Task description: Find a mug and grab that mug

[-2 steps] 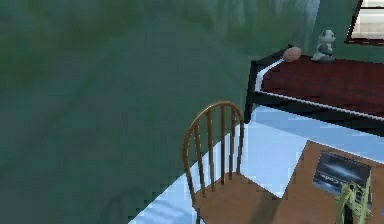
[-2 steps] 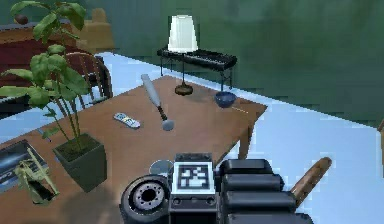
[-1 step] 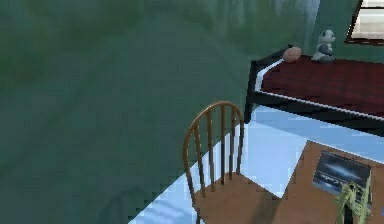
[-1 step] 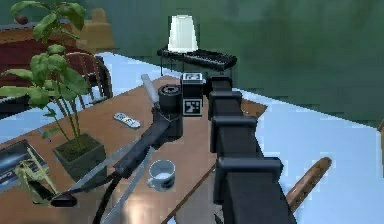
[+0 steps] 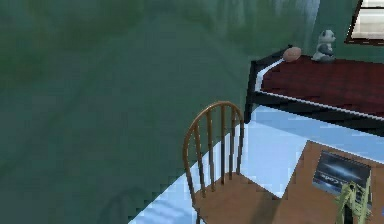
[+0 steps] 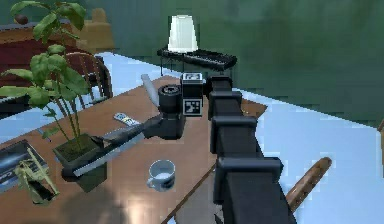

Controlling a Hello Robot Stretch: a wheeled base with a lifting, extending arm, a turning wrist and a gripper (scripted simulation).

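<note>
A white mug [image 6: 160, 176] with a light inside stands on the brown wooden table [image 6: 125, 195], near its front edge. The dark arm [image 6: 235, 140] rises from the bottom edge and carries two white marker squares [image 6: 182, 97]. Left of the squares, the gripper [image 6: 80, 166] runs down and left over the tabletop. Its thin fingers [image 6: 110, 150] end at a dark plant pot [image 6: 80, 160], so I cannot tell whether it holds anything. The mug lies a little right of and below the fingers.
A leafy plant [image 6: 50, 80] grows from the pot. A small flat object [image 6: 125, 119] and a book [image 5: 340, 175] lie on the table. Wooden chairs [image 5: 215, 150] [image 6: 310, 180] stand at its sides. A white lamp [image 6: 182, 33] stands behind, and a red bed [image 5: 330, 85] stands by the wall.
</note>
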